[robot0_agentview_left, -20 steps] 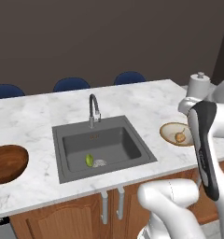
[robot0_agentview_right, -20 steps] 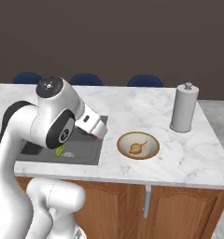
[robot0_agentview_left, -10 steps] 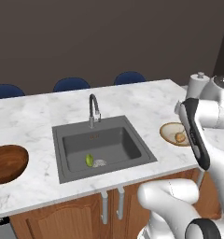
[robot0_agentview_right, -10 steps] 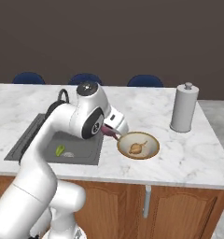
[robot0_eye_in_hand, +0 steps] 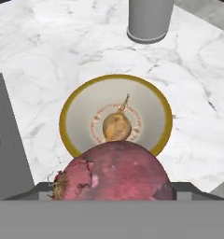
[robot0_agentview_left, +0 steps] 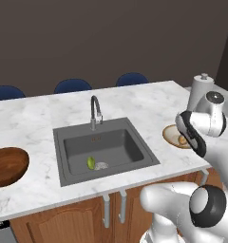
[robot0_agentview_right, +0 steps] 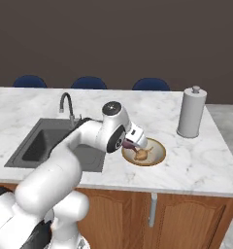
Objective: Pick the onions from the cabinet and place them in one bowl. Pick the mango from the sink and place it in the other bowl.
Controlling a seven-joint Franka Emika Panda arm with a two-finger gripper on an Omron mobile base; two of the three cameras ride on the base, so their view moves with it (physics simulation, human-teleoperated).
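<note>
1 red onion (robot0_eye_in_hand: pixel 115 172) sits pinched in the pincer (robot0_agentview_right: pixel 129 144), just above the tan bowl (robot0_eye_in_hand: pixel 73 108) holding the tan onion (robot0_eye_in_hand: pixel 116 126). Firm, round, papery-slick: grip across its widest girth. Mango (robot0_agentview_left: pixel 91 163) lies in the sink (robot0_agentview_left: pixel 68 136), left.

Arm swings right from over sink (robot0_agentview_left: pixel 104 152), gripper (robot0_agentview_right: pixel 133 144) now at near rim of tan bowl (robot0_agentview_right: pixel 157 154), red onion (robot0_eye_in_hand: pixel 115 172) clamped, above tan onion (robot0_eye_in_hand: pixel 116 126) inside.

No readable text, label, brand, number or sign appears on anything here.
</note>
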